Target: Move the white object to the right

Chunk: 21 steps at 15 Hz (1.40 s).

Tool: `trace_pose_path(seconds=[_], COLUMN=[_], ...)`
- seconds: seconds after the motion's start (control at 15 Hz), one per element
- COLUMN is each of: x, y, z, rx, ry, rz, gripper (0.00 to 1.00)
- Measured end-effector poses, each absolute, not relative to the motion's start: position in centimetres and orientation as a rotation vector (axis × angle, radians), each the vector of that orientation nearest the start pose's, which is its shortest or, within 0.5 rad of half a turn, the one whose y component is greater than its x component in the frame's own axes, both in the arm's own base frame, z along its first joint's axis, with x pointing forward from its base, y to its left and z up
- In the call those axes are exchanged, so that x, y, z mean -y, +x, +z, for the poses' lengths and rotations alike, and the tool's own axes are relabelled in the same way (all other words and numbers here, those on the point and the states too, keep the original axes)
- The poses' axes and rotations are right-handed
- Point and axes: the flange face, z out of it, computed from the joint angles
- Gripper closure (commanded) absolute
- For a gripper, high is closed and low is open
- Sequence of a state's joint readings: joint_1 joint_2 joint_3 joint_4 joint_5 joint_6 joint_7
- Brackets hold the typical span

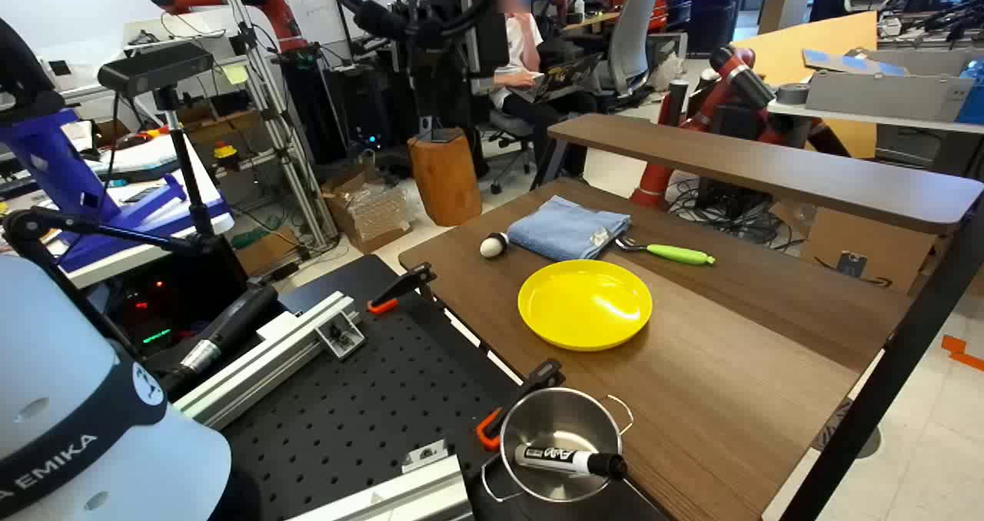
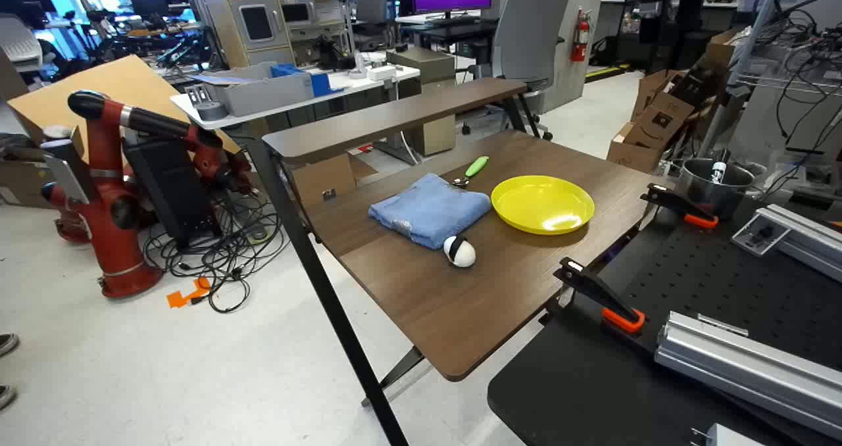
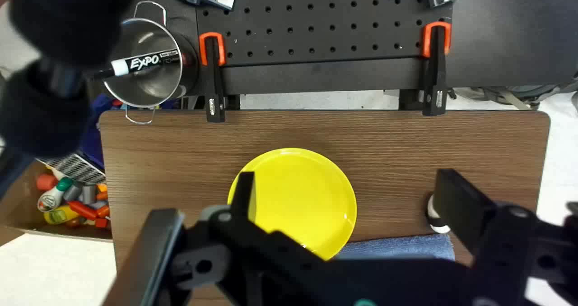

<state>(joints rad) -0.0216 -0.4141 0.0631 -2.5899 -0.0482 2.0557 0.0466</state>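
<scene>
In an exterior view you have the small white ball (image 2: 464,256), smooth and ringed with black, on the wood-grained table (image 2: 473,308), just beside the soft-looking, folded blue cloth (image 2: 427,209). The glossy, round yellow plate (image 2: 543,204) lies farther off, right of the ball; beyond the cloth is a green-handled utensil (image 2: 475,167). A shiny metal pot (image 2: 707,193) stands far right, a marker (image 2: 718,171) leaning in it. In the wrist view your gripper (image 3: 345,193) stands wide, its dark, blocky fingers (image 3: 460,202) well apart, the right one partly hiding the ball.
</scene>
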Motion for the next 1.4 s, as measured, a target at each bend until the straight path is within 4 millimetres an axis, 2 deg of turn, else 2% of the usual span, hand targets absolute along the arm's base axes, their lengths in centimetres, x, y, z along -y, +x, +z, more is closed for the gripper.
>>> trace_pose_path(seconds=[0.53,0.67,1.07,1.4], x=[-1.5,-2.9,-10.1,-12.3], y=[38.7,39.3,43.4,47.6], z=[38.8,38.5,35.4,30.8], rx=[0.007,-0.016,-0.04,-0.072], ry=[-3.208,-3.217,-3.23,-3.221], rz=[0.177,0.139,0.032,-0.018], gripper=[0.0,0.0,0.0,0.0])
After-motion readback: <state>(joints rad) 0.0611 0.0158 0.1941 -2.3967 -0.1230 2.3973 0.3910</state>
